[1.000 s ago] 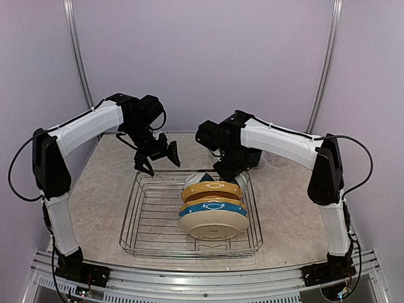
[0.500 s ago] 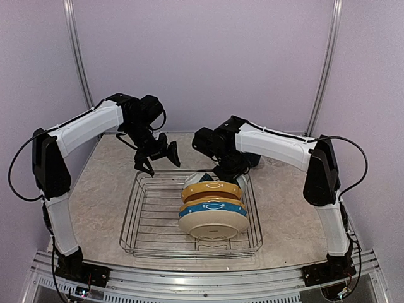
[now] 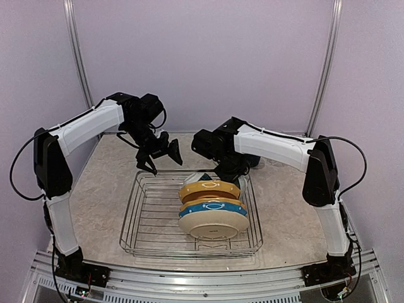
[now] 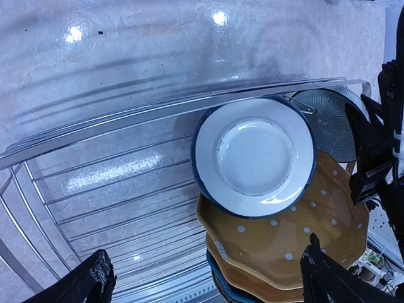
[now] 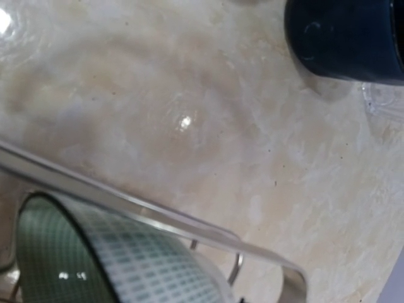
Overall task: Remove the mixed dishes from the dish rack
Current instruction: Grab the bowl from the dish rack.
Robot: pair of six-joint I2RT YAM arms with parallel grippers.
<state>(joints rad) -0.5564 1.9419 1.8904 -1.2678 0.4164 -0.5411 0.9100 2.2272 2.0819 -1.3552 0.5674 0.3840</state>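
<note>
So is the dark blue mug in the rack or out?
Out: the navy mug sits on the beige table, outside the silver wire dish rack rim.

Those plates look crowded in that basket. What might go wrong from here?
The bowl sits in the corner of the rack, right beside the plates; lifting it might nudge or topple them. The mug stands on the table just beyond that corner, so the right arm may knock it.

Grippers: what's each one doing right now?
Left gripper: open, empty.
Right gripper: cannot tell, its fingers are hidden behind the plates.
</note>
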